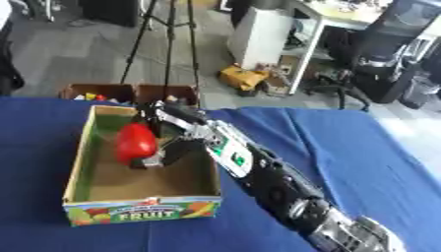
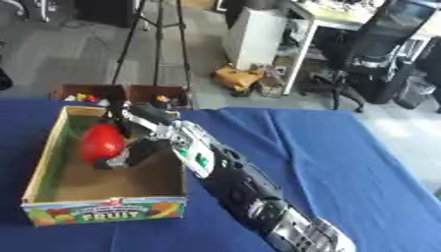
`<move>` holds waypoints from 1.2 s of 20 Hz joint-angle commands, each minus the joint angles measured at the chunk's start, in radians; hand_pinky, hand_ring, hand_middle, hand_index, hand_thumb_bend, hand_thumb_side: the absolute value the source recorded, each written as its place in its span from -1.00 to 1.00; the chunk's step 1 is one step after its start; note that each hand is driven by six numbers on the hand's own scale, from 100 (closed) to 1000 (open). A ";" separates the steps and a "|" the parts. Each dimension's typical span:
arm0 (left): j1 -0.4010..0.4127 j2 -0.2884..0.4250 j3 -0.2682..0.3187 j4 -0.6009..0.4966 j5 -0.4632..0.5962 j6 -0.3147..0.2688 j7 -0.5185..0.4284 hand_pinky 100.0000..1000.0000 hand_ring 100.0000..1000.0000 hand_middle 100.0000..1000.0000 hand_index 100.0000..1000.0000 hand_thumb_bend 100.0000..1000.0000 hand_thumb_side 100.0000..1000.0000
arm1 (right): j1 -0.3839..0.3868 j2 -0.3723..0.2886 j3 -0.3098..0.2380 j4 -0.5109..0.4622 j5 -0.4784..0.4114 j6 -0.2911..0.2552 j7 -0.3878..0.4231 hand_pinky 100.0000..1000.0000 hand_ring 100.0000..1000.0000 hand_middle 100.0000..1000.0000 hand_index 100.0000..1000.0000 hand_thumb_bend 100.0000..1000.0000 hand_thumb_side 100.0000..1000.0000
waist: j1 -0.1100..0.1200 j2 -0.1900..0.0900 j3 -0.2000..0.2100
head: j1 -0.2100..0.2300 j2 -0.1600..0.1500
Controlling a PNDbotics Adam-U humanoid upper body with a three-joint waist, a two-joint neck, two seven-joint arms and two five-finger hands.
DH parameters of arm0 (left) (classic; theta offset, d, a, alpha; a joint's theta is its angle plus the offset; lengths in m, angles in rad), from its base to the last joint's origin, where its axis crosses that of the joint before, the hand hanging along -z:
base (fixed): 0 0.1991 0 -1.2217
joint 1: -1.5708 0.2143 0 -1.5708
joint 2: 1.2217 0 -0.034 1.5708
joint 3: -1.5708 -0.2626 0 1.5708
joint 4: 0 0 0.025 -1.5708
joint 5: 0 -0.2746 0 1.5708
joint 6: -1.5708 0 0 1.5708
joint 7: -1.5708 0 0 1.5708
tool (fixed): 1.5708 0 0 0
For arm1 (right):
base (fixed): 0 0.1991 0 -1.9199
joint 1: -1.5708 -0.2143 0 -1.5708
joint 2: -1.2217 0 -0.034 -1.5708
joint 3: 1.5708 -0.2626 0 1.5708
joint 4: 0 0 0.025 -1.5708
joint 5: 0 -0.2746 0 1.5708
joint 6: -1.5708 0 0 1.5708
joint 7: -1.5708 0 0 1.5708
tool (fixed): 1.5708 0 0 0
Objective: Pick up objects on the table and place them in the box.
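the blue table (image 1: 362, 147) carries the fruit box (image 1: 142, 209) at near left. the right hand (image 1: 168, 145) reaches over it, fingers curled round a red object (image 1: 136, 141) held above the box floor. released from here, it might bounce or roll inside.

Right arm (image 1: 284, 189) comes in from the lower right corner and runs diagonally up-left, forearm nearly straight, silver joint nearest the camera, black casing with a white panel near the wrist. Right hand (image 1: 164, 142) is at the end of it, palm side facing left, fingers (image 1: 153, 114) and thumb (image 1: 155, 161) curled around a red object (image 1: 135, 141), which it holds off the surface. Left arm and hand are out of view in both eyes.
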 commanded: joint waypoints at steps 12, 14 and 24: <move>-0.010 0.015 0.002 -0.020 -0.001 0.006 0.003 0.14 0.40 0.30 0.74 -1.00 0.55 | -0.003 -0.024 -0.008 -0.031 0.093 -0.052 0.047 0.28 1.00 -0.13 0.64 0.16 0.25 | 0.006 -0.034 -0.008 | 0.006 -0.006; -0.009 0.016 0.002 -0.020 -0.003 0.007 0.003 0.14 0.40 0.30 0.74 -1.00 0.55 | 0.000 -0.030 -0.013 -0.050 0.082 -0.047 0.036 0.31 1.00 -0.09 0.65 0.15 0.31 | 0.007 -0.037 -0.012 | 0.008 -0.004; 0.008 0.024 0.005 -0.020 -0.012 0.008 0.012 0.14 0.40 0.31 0.74 -1.00 0.55 | 0.059 -0.124 -0.106 -0.375 -0.214 0.037 -0.157 0.46 1.00 0.02 0.75 -0.14 0.96 | 0.018 -0.058 -0.058 | 0.047 0.018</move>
